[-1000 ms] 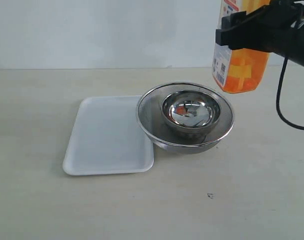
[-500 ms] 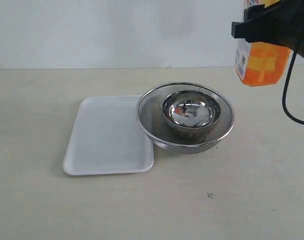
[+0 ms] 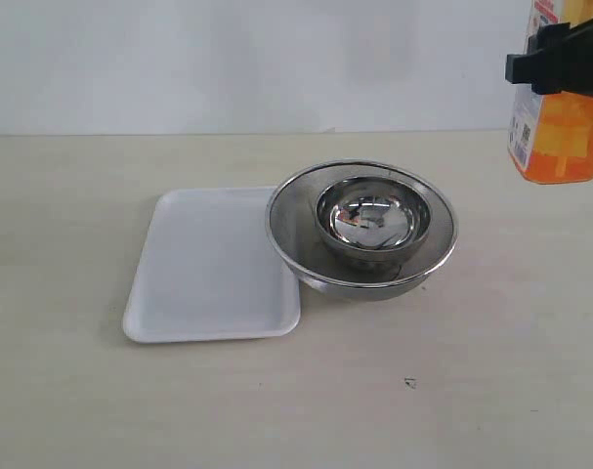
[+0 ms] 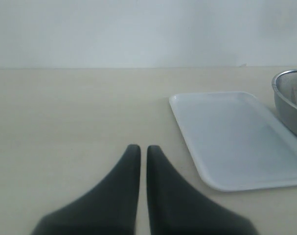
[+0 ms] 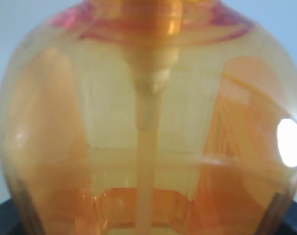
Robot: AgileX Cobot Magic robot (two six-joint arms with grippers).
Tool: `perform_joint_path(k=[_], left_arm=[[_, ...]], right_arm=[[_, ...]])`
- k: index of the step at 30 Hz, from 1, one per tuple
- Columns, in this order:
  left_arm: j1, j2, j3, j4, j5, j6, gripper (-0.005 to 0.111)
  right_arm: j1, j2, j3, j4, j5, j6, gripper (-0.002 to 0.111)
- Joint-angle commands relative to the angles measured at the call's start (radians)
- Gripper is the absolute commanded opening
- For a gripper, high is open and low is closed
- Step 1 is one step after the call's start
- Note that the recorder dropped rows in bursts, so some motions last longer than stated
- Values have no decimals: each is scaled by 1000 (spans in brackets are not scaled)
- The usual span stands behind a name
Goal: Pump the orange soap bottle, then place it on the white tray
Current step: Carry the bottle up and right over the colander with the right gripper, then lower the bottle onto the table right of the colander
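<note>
The orange soap bottle (image 3: 560,137) hangs in the air at the far right edge of the exterior view, well above the table, with my right gripper (image 3: 560,66) shut on its body. Its top is cut off by the frame. In the right wrist view the translucent orange bottle (image 5: 148,147) fills the picture, its white stem running down the middle. The white tray (image 3: 213,264) lies flat on the table left of the bowls and holds nothing. My left gripper (image 4: 139,149) is shut and empty over bare table, with the tray (image 4: 241,137) off to one side of it.
Two nested round steel bowls (image 3: 362,227) stand between the tray and the held bottle, the larger one's rim overlapping the tray's right edge. The outer bowl's rim (image 4: 287,95) shows at the edge of the left wrist view. A black cable hangs at the far right.
My right gripper has carried the bottle steadily rightward, from just beyond the bowls out to the right edge of the view. The left gripper, the tray and the bowls have not moved.
</note>
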Motion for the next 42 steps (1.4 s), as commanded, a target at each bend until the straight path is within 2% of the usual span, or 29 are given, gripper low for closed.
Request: perform_joint_path(k=[1, 5, 10, 18, 25, 28, 33, 42], left_arm=[[1, -4, 2, -9, 0, 4, 5], [1, -4, 2, -9, 0, 4, 5], [1, -4, 2, -9, 0, 4, 5], [1, -4, 2, -9, 0, 4, 5], [1, -4, 2, -9, 0, 4, 5], [1, -4, 2, -9, 0, 4, 5], [1, -4, 2, -9, 0, 4, 5], [1, -4, 2, -9, 0, 4, 5]], right_arm=[[-5, -22, -44, -151, -29, 107, 0], [-5, -3, -115, -225, 13, 183, 0], [-5, 26, -178, -236, 56, 185, 0], [-67, 47, -179, -342, 101, 364, 0], [-71, 47, -165, -360, 115, 366, 0], [-71, 47, -88, -362, 9, 376, 0], [-71, 47, 45, -540, -229, 587, 0], [-71, 143, 53, -591, -300, 614, 0]])
